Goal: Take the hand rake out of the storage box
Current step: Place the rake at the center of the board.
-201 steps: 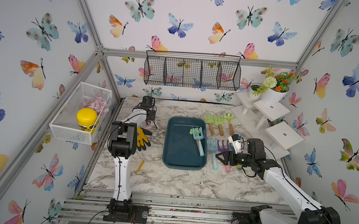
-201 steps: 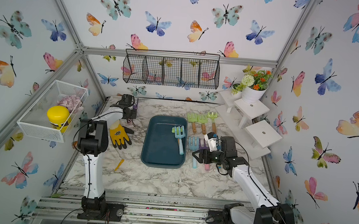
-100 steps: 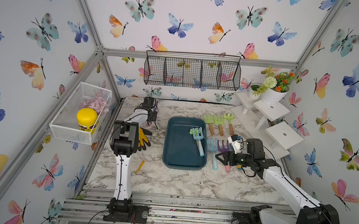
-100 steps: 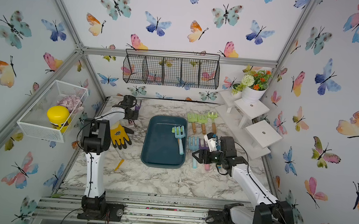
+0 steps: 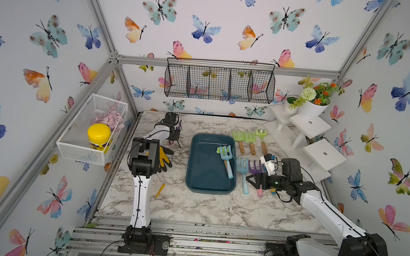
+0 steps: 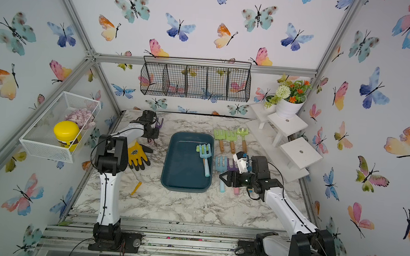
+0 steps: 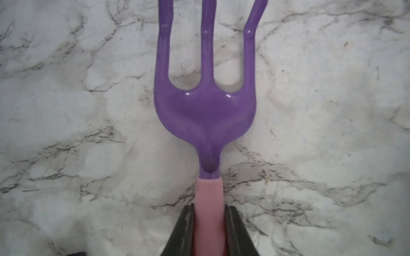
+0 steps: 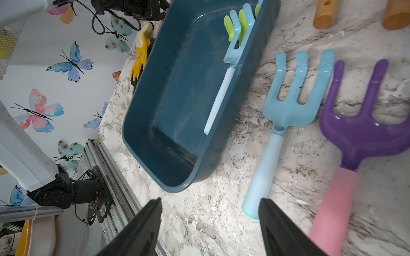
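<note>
At the middle of the table (image 5: 192,207) sat the box (image 5: 203,169), and the rake (image 5: 226,157) lay inside it. It was tucked along the right wall, blue head toward the far end, pale handle pointing near. Both top views showed it there, well apart from either arm. Green tines peeked out beside that head in the right wrist view; what they belonged to, I couldn't tell.

Over on the right, the right gripper (image 8: 209,201) hung low beside the box's near right corner. Its jaws were spread wide, with the end of the blue fork's pale handle showing between the black fingers (image 8: 142,228). Just beside it, two tools lay flat on the table, tines far and handles near. They were a blue fork (image 8: 288,110) next to the box, then a purple fork (image 8: 363,133) with a pink handle, almost touching it. Farther back, three green rakes (image 5: 249,137) with wooden handles lay in a row to the right of the box.

Far left was a different story. The left gripper (image 7: 208,219) was clenched on the pink handle of a purple rake (image 7: 205,110), fingers pressed to both sides and tines reaching out over the marble. A yellow glove (image 5: 164,158) lay on the table left of the box, partly behind that arm.
</note>
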### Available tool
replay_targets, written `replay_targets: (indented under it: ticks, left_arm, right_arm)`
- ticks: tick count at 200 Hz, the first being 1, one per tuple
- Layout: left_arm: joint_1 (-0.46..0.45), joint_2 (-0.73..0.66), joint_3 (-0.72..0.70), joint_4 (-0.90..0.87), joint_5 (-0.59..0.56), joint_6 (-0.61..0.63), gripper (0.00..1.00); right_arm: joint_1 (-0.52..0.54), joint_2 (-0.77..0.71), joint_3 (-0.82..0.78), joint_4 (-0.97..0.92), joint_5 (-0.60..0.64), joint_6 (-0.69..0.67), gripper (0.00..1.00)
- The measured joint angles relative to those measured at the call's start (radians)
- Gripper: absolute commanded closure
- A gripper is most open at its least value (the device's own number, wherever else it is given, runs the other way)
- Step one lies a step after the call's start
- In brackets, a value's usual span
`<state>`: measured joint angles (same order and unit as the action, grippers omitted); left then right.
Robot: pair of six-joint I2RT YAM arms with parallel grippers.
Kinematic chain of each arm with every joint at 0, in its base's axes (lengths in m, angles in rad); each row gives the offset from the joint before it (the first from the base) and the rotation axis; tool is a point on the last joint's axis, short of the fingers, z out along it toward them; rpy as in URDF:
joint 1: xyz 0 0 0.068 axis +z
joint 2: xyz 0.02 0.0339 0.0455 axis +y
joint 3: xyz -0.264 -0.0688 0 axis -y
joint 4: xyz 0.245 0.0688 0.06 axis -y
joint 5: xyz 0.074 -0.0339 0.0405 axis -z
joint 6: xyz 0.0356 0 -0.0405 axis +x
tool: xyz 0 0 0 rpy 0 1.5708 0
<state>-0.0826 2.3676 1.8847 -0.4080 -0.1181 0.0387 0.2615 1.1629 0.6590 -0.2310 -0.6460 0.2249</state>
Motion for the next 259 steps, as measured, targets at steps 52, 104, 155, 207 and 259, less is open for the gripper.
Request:
replay_targets:
  ticks: [52,104,155,207,259]
  left_arm:
    - [-0.016,0.003,0.009,-0.018,0.008,0.006,0.47]
    - [-0.035,-0.003,0.01,-0.023,0.013,-0.006,0.19]
    - [-0.116,-0.194,-0.196,-0.032,0.042,-0.061,0.17]
    - [-0.246,-0.57,-0.411,-0.003,0.069,-0.175,0.22]
    - [-0.381,-0.693,-0.544,0.027,0.087,-0.29,0.23]
  right_arm:
    - [0.0,0.0,0.0,0.0,0.002,0.0,0.23]
    - [0.0,-0.008,0.0,0.0,0.003,0.0,0.21]
    - [0.0,-0.035,0.0,0.002,0.021,0.0,0.2]
    - [0.0,-0.101,-0.007,0.007,0.038,0.001,0.2]
    - [0.0,-0.131,-0.012,0.007,0.053,0.006,0.21]
